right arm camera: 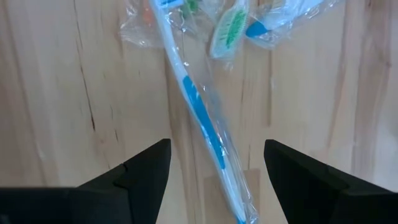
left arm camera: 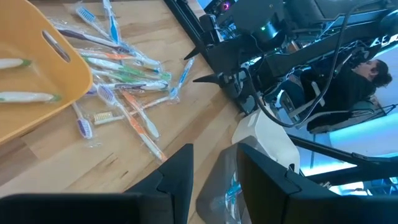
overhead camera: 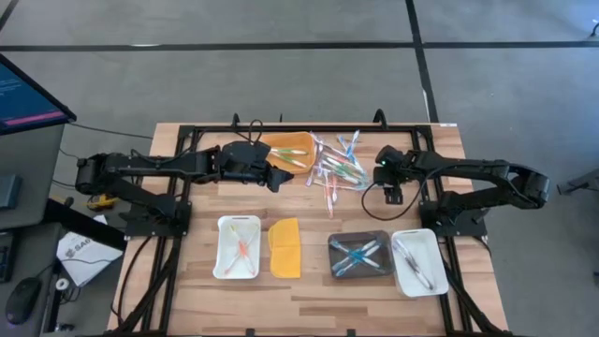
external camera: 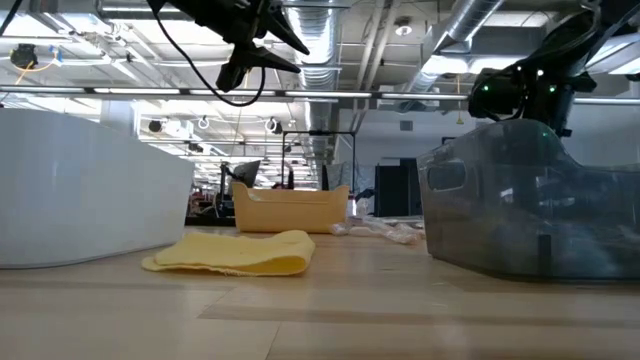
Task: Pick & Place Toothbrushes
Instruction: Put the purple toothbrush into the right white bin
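Observation:
A loose pile of wrapped toothbrushes (overhead camera: 337, 167) (left arm camera: 124, 74) in blue, green, orange and white lies on the wood at the table's far middle. My right gripper (right arm camera: 217, 168) is open at the pile's right edge (overhead camera: 389, 187), pointing down. Its fingers stand on either side of a blue wrapped toothbrush (right arm camera: 202, 118) that lies flat on the table, apart from it. My left gripper (left arm camera: 214, 180) is open and empty, raised above the table beside the orange tray (overhead camera: 288, 150), left of the pile.
The orange tray (left arm camera: 37, 74) holds two green-tipped brushes. Along the near side stand a white tray (overhead camera: 239, 246) with orange brushes, a flat yellow cloth (overhead camera: 285, 248), a dark tray (overhead camera: 360, 256) with blue brushes and a second white tray (overhead camera: 418, 262). Black frame rails border the table.

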{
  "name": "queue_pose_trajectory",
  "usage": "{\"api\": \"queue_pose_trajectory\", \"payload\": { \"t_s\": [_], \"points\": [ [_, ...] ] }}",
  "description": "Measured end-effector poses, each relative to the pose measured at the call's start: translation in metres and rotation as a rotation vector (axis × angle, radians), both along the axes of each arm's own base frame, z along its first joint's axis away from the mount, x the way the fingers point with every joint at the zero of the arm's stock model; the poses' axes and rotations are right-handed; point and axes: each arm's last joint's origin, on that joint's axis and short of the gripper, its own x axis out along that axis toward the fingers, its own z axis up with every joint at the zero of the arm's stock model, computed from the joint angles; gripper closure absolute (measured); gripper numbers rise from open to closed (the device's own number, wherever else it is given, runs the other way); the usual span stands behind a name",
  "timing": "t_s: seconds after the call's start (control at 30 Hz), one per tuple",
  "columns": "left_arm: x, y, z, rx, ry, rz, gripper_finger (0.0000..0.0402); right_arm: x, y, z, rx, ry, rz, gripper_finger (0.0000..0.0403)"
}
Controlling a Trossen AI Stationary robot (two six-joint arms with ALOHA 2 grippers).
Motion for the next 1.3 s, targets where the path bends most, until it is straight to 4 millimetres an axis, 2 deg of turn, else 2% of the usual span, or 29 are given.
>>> {"api": "queue_pose_trajectory", "payload": {
  "t_s": [0.83, 1.1, 1.3],
  "points": [
    [0.0, 0.0, 0.0, 0.001, 0.001, -0.004, 0.0284, 0.001, -0.001, 0.002, -0.014, -0.003, -0.028, 0.0148],
    [0.0, 0.001, 0.0, 0.003, -0.001, 0.002, 0.0284, 0.016, -0.014, 0.03, -0.044, -0.154, -0.176, 0.0148],
    [0.0, 0.003, 0.001, 0.004, -0.009, 0.009, 0.0284, 0.028, -0.019, 0.049, 0.047, -0.324, -0.26, 0.0148]
  ]
}}
